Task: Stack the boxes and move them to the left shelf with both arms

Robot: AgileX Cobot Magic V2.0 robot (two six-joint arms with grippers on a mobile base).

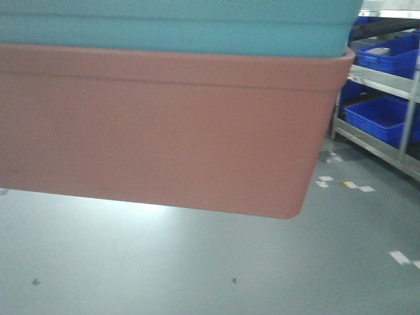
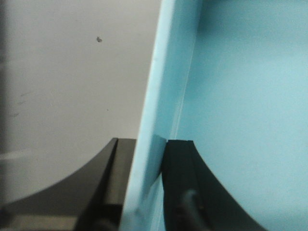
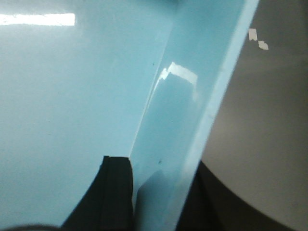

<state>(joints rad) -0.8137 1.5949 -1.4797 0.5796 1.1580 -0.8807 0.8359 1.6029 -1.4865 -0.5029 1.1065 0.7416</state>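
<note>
Above grey floor [image 1: 197, 269], light blue bin [image 1: 177, 26] nested in salmon bin [image 1: 164, 131], blue walls clamped inside left end effector [image 2: 147, 147] and right end effector [image 3: 159, 166].

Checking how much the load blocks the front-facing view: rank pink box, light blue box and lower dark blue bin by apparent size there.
1. pink box
2. light blue box, cropped by the frame
3. lower dark blue bin, farther away, so true size unsure
</note>
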